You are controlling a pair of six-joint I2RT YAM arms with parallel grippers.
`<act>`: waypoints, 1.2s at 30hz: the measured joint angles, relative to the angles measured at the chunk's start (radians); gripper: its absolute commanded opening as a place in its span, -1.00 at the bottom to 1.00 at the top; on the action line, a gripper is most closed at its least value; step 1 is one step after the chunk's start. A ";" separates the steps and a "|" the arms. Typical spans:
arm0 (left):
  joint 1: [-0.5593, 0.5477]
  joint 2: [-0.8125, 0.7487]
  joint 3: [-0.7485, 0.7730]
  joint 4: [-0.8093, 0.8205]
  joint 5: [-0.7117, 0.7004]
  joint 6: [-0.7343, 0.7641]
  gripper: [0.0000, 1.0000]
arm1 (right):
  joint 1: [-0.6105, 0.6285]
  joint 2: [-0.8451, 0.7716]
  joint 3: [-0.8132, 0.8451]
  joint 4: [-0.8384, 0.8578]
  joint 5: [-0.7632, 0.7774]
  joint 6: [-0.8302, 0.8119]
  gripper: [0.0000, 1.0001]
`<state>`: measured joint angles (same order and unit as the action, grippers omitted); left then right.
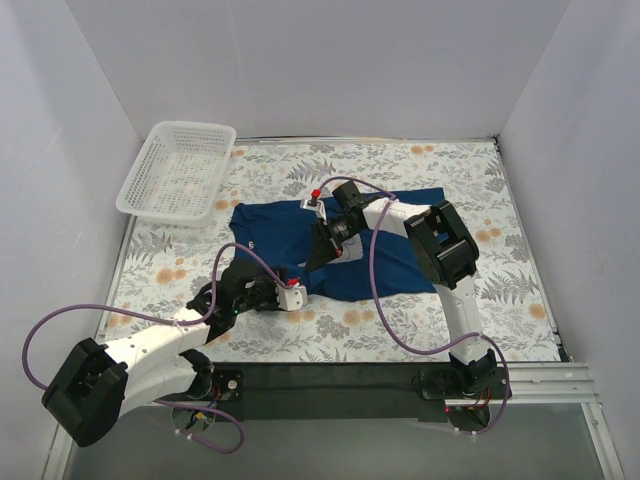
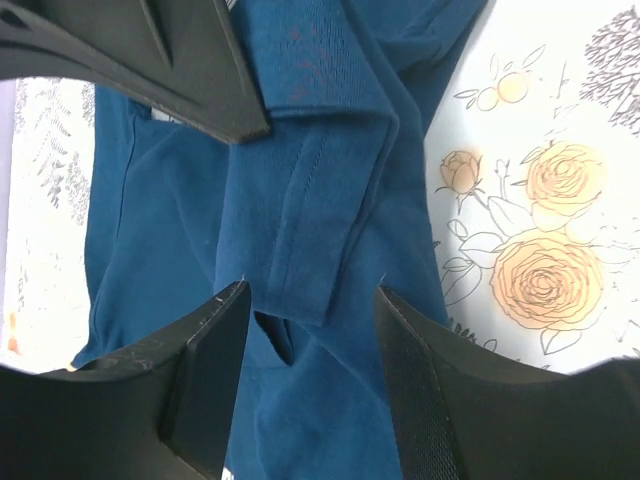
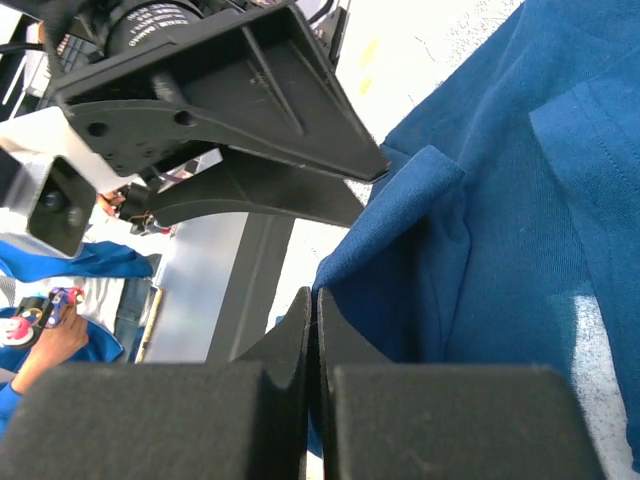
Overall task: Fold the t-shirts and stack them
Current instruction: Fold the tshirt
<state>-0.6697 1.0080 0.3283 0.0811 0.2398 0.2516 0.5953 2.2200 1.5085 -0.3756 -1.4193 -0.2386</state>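
Soft matte navy shirt lies rumpled mid-table on a floral cloth. The right gripper pinches a raised fold, pads pressed tight. The left gripper gapes wide astride a stitched hem at the shirt's 7 o'clock edge. A white mesh basket sits at 10 o'clock.

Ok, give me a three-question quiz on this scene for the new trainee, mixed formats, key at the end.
1. True or false: the left gripper is shut on the t-shirt.
2. The white basket sits at which part of the table? A) far left corner B) near right corner C) centre
3. Fill in: the right gripper is shut on the ____.
Key: 1 false, its jaws stand open around a fold of cloth; 2 A; 3 t-shirt.
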 measured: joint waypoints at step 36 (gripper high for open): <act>0.000 0.014 -0.021 0.084 -0.080 0.019 -1.00 | -0.024 0.000 0.000 0.000 -0.035 0.017 -0.97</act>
<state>-0.6697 1.0225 0.3073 0.1654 0.1596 0.2707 0.5713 2.2200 1.5085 -0.3756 -1.4544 -0.2214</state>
